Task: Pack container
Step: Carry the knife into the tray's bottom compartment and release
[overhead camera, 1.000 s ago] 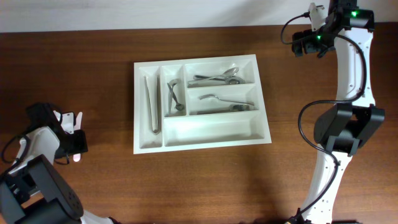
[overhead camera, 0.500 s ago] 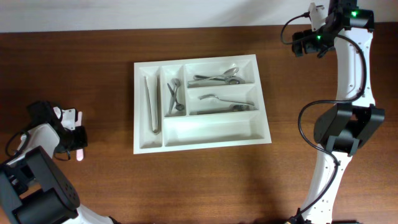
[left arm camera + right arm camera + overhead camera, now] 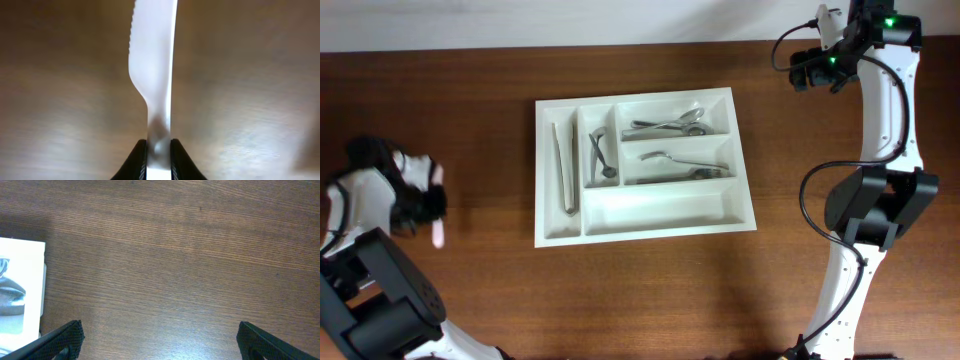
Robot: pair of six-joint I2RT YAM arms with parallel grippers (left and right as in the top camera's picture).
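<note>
left pincer (image 3: 159,148) gripping knife (image 3: 152,55), tip cropped

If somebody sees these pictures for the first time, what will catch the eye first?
The big white tray sits mid-table, with metal utensils in four of its compartments. At the left edge, the left gripper is shut on a white plastic knife. The right gripper hangs open at the far right.
</note>
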